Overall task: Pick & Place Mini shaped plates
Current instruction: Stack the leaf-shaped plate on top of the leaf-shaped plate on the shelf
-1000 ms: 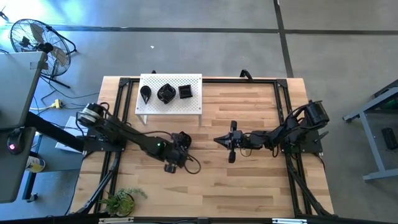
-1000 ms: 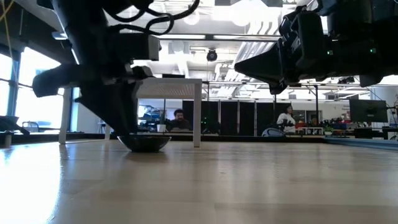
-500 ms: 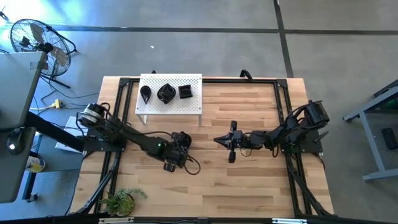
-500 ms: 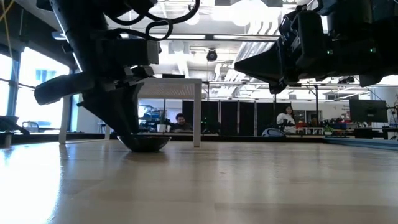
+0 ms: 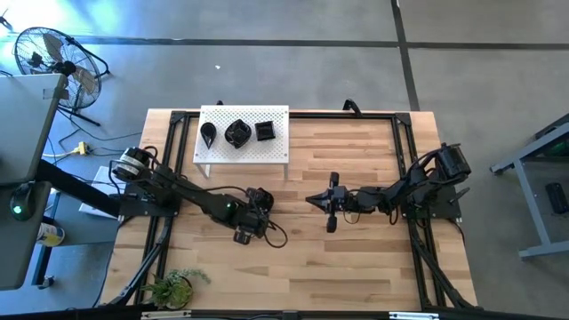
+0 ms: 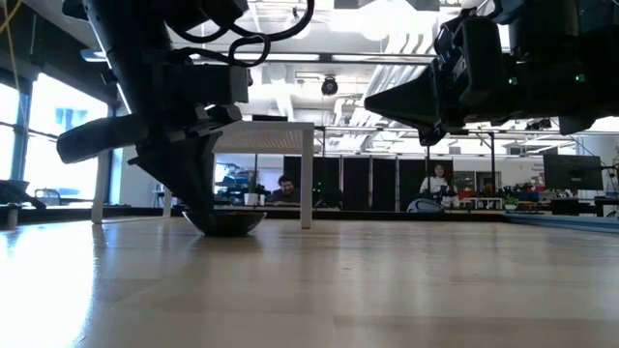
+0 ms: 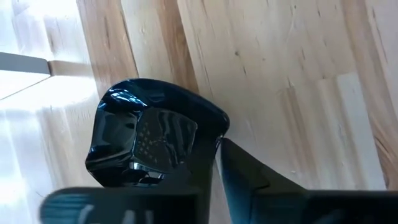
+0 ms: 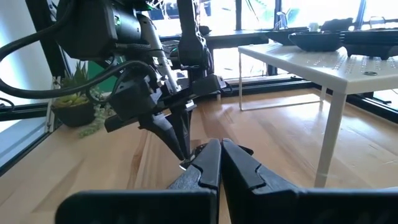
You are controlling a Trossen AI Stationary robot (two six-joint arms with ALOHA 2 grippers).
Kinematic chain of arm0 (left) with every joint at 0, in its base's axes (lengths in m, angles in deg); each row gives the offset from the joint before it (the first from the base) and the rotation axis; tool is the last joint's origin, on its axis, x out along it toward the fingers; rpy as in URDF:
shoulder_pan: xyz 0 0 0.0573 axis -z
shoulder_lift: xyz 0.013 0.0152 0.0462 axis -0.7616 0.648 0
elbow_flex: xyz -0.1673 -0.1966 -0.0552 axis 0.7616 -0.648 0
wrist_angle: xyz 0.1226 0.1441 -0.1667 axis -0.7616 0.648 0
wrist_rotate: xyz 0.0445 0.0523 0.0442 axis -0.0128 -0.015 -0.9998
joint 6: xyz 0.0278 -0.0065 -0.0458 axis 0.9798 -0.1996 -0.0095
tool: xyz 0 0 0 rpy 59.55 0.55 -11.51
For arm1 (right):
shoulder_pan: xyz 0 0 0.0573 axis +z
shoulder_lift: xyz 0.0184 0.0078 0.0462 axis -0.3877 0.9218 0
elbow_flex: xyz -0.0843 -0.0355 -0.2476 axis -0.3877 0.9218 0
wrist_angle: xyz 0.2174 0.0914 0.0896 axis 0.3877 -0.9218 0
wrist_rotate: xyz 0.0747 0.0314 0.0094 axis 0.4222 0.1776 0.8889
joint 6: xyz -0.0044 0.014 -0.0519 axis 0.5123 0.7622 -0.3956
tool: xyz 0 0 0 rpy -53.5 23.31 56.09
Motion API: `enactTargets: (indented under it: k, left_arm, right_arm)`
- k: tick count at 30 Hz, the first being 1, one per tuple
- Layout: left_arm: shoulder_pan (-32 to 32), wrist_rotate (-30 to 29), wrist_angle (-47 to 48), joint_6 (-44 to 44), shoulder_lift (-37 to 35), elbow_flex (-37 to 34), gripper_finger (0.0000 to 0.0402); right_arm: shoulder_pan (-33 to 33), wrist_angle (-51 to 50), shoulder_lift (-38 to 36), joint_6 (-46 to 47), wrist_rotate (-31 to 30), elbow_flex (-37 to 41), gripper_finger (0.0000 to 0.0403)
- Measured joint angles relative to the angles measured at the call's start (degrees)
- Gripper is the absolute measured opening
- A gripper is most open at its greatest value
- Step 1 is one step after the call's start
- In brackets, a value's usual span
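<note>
One glossy black mini plate [image 7: 149, 137] with a wavy rim sits by its base on the wood table [image 5: 356, 258], left of the middle; in the low view the plate [image 6: 227, 222] shows flat on the top. My left gripper [image 5: 260, 200] stands over it, pointing down, shut on its rim. Three more black plates, a teardrop [image 5: 208, 133], a wavy round one [image 5: 236, 133] and a square one [image 5: 265, 131], lie on the white perforated board [image 5: 276, 147] at the far left. My right gripper [image 5: 311, 200] hovers shut at mid-table, its tips toward the left gripper. My left gripper pinches the plate's rim [image 7: 217, 132] on the side away from the board, one finger inside the dish and one finger [image 7: 249, 180] outside it. The fingers come from above, slanting down. The plate stays level with its base on the table.
The white board stands on legs [image 8: 326, 134] above the far-left part of the table. Black frame rails [image 5: 404, 142] run along the table's left and right sides. A small potted plant [image 5: 173, 286] sits at the near left corner. Bare wood lies near and to the right.
My left gripper has closed on the plate's rim. The plate has stayed on the table.
</note>
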Motion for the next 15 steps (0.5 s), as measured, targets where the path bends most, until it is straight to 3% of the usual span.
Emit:
enactTargets:
  k: [8,15]
  left_arm:
    - [-0.1,0.3,-0.3,1.1,1.2,0.0,0.0083]
    - [0.0,-1.3,-0.1,2.5,3.6,-0.1,0.0044]
  right_arm:
    - [0.0,0.0,0.0,0.0,0.0,0.0,0.0001]
    - [0.0,-0.1,0.0,0.0,0.0,0.0,0.0001]
